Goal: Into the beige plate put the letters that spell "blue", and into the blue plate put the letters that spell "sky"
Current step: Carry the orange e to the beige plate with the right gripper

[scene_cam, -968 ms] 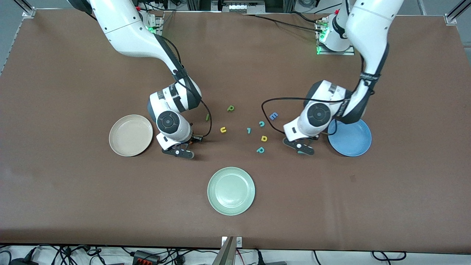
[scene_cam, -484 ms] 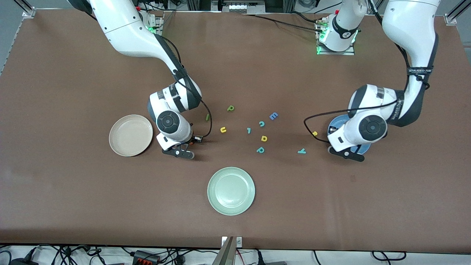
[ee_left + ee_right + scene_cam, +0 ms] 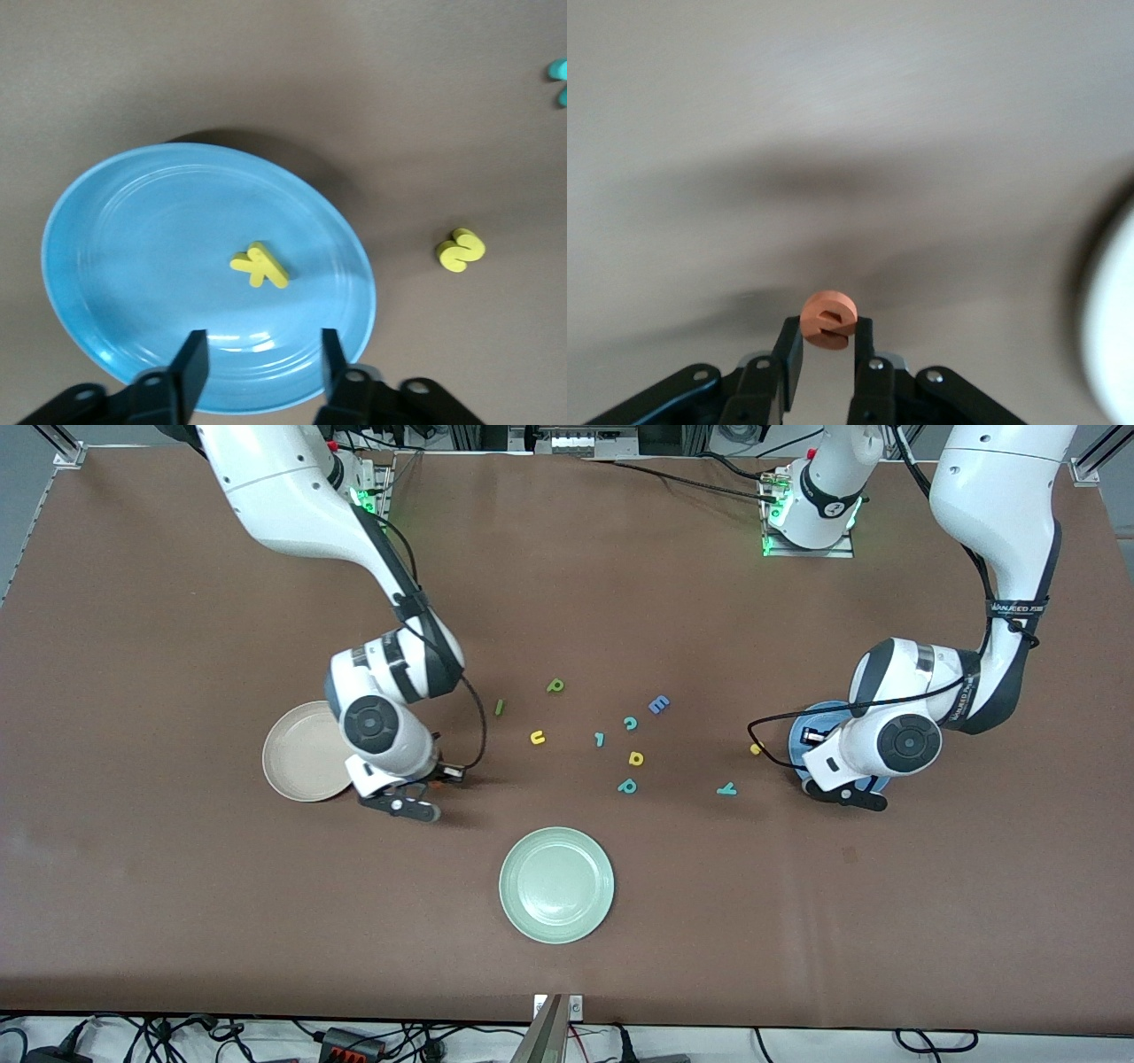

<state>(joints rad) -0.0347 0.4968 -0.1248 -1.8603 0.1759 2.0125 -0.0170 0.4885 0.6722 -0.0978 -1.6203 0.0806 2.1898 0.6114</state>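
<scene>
The beige plate (image 3: 297, 753) lies toward the right arm's end of the table. Right beside it hangs my right gripper (image 3: 403, 804), shut on the orange e (image 3: 828, 320). My left gripper (image 3: 850, 795) hovers open over the blue plate (image 3: 819, 716), its fingers (image 3: 190, 363) empty. The yellow k (image 3: 260, 266) lies inside that plate (image 3: 133, 266). On the table beside the blue plate are the yellow s (image 3: 756, 749) and the teal y (image 3: 726, 788). The green b (image 3: 555, 685), dark green l (image 3: 500, 707) and yellow u (image 3: 537, 737) lie mid-table.
A pale green plate (image 3: 556, 884) sits nearer the front camera than the letters. Other loose letters lie mid-table: a blue E (image 3: 658, 705), teal c (image 3: 630, 723), a small teal piece (image 3: 600, 739), a yellow a-shape (image 3: 635, 758) and a teal p (image 3: 627, 786).
The left arm swung from beside the teal y to over the blue plate and opened; the yellow k now lies in the plate. The right gripper moved toward the beige plate with the orange e.
</scene>
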